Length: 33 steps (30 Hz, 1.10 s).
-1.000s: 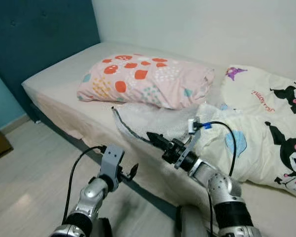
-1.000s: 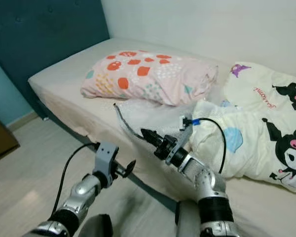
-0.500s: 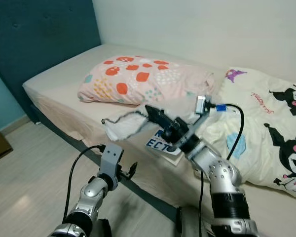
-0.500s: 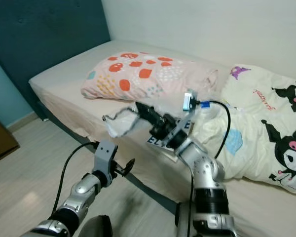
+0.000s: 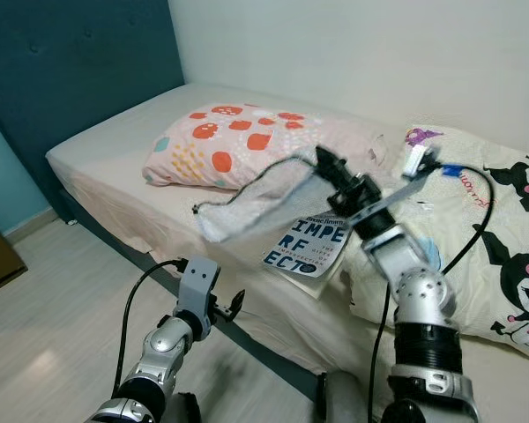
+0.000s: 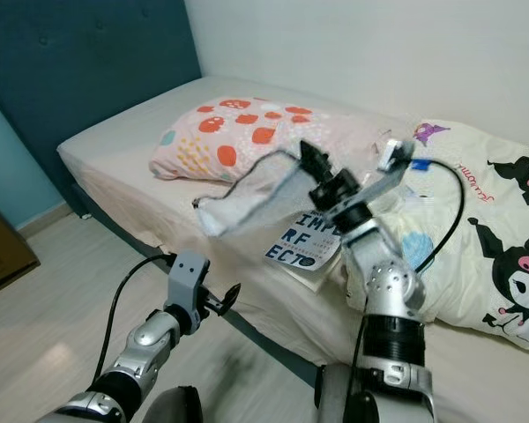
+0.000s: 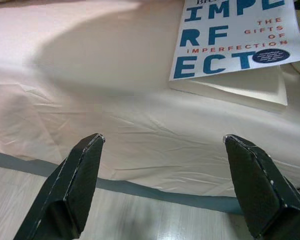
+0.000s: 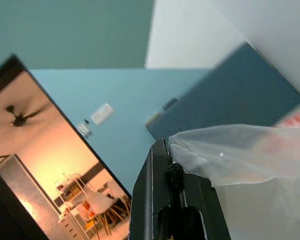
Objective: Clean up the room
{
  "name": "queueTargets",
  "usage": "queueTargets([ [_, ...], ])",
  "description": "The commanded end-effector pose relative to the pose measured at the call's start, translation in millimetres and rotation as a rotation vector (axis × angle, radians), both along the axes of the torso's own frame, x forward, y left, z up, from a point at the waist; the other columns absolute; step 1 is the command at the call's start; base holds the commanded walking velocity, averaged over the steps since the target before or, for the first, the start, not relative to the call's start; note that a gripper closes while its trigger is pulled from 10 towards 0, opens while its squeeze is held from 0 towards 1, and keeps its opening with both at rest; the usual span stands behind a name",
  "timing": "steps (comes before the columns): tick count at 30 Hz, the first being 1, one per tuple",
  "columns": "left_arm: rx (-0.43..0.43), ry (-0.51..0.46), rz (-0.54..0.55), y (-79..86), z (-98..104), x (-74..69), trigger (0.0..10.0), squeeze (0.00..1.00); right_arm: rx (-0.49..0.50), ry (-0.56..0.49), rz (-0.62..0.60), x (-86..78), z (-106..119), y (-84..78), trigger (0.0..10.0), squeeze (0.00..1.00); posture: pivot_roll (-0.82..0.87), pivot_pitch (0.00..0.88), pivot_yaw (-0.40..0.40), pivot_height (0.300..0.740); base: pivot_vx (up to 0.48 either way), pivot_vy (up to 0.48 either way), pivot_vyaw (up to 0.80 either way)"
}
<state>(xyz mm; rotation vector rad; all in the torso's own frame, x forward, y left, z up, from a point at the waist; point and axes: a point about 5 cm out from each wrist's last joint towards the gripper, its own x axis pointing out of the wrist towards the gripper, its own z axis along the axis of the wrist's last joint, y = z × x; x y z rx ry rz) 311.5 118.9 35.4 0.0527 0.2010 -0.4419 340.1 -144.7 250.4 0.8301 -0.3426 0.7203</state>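
Since a second ago our right gripper (image 5: 323, 159) has swung up off the mattress and hauled the clear plastic bag (image 5: 247, 201) into the air with it, and now we can see the book (image 5: 311, 244) that was sitting underneath.

Going left to right: the teal headboard (image 5: 70, 62) is way over on the left, with the wood floor (image 5: 44, 352) below it. Our left gripper (image 5: 232, 306) hangs low by the side of the bed (image 5: 115, 150), over the floor, fingers (image 7: 72, 185) spread wide apart and holding nothing. Its wrist view looks right at the sheet hanging over the bed edge and the book's cover, white with big blue letters.

Next comes the pink pillow (image 5: 238, 141) with red and orange blobs, lying flat near the head of the bed. In front of it the plastic bag dangles in mid-air, clear of the mattress, with a dark edge along its rim. Our right gripper's fingers (image 8: 160, 195) are pressed together on one corner of that bag, up above the book and just in front of the pillow's right end.

The book lies flat on the sheet near the bed's edge, right beside the cream duvet (image 5: 502, 238) with the cartoon characters, which is bunched up over on the right.
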Motion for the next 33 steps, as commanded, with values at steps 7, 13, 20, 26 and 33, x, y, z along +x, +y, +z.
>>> queueTargets([
  [7,-0.014,0.01,0.047,5.2,0,2.5,10.0,0.0,0.046,-0.111,-0.001,-6.0,32,0.9,0.0,0.0,-0.12,0.029,0.021,0.62,0.0,0.0,0.0],
  [13,-0.03,0.005,0.076,7.4,3,5.0,10.0,0.0,0.081,-0.131,-0.01,-7.2,39,-0.5,0.0,0.0,-0.13,0.025,0.018,0.635,0.0,0.0,0.0],
  [20,-0.058,0.0,0.118,10.5,6,8.5,10.0,0.0,0.021,-0.132,0.015,-8.3,40,10.2,0.0,0.0,-0.13,0.019,0.008,0.655,0.0,0.0,0.0],
  [26,-0.08,0.004,0.146,12.3,6,9.5,10.0,0.0,-0.054,-0.103,0.04,-8.8,30,25.1,0.0,0.0,-0.13,0.008,-0.002,0.675,0.0,0.0,0.0],
  [33,-0.111,-0.001,0.178,12.4,9,12.6,10.0,0.0,-0.152,-0.03,0.05,-6.7,5,47.8,0.0,0.0,-0.12,0.0,-0.017,0.7,0.0,0.0,0.0],
])
